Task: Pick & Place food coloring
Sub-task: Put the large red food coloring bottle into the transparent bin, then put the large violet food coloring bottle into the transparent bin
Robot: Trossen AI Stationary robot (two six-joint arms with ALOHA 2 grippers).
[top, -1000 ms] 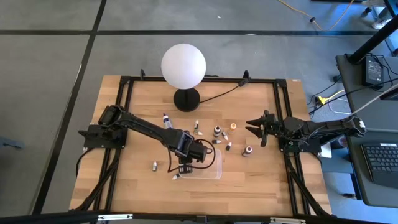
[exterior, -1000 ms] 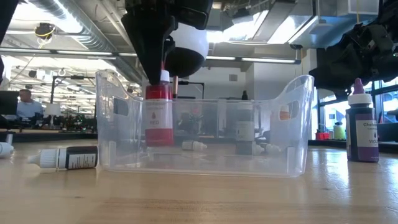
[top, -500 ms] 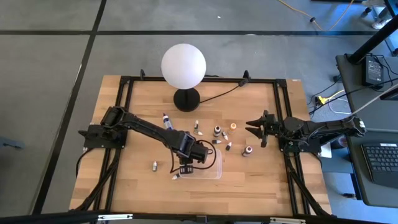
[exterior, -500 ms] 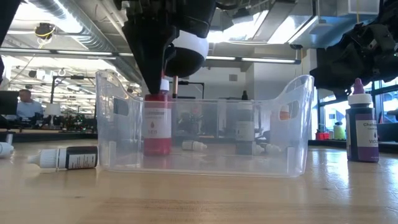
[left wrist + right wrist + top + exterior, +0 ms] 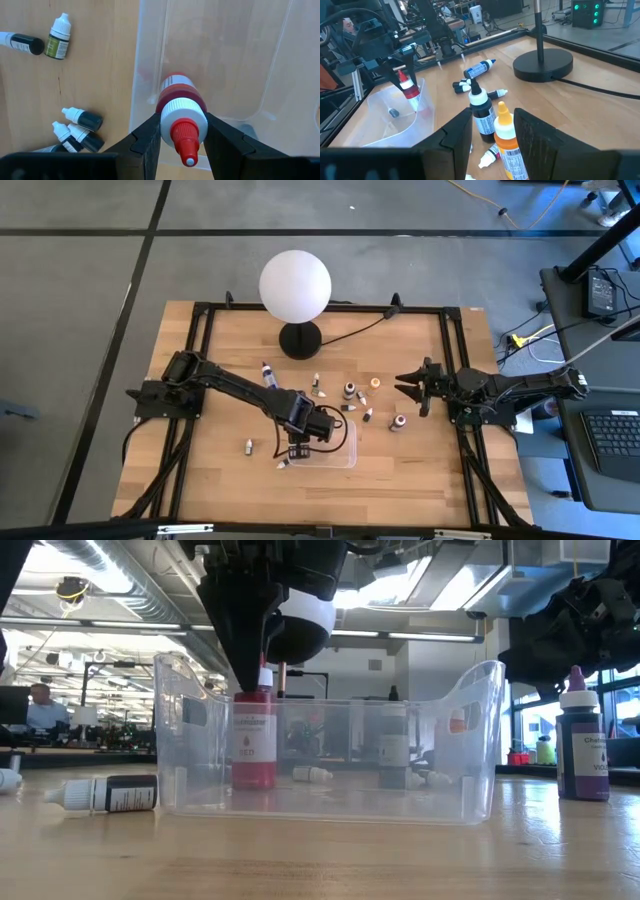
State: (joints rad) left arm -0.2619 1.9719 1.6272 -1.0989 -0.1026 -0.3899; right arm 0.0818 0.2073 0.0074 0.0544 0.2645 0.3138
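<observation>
While the red bottle stands inside the clear tray, the left gripper squeezes its white collar from both sides. It looks small, light, hard and a bit slippery, so the ridged collar is a good place to hold. Other little bottles lie on the wood just beside the tray. Far off to the side, the right gripper waits with its fingers apart, holding nothing. Underneath is a wooden table. Behind stands a round white lamp and a busy workshop.
</observation>
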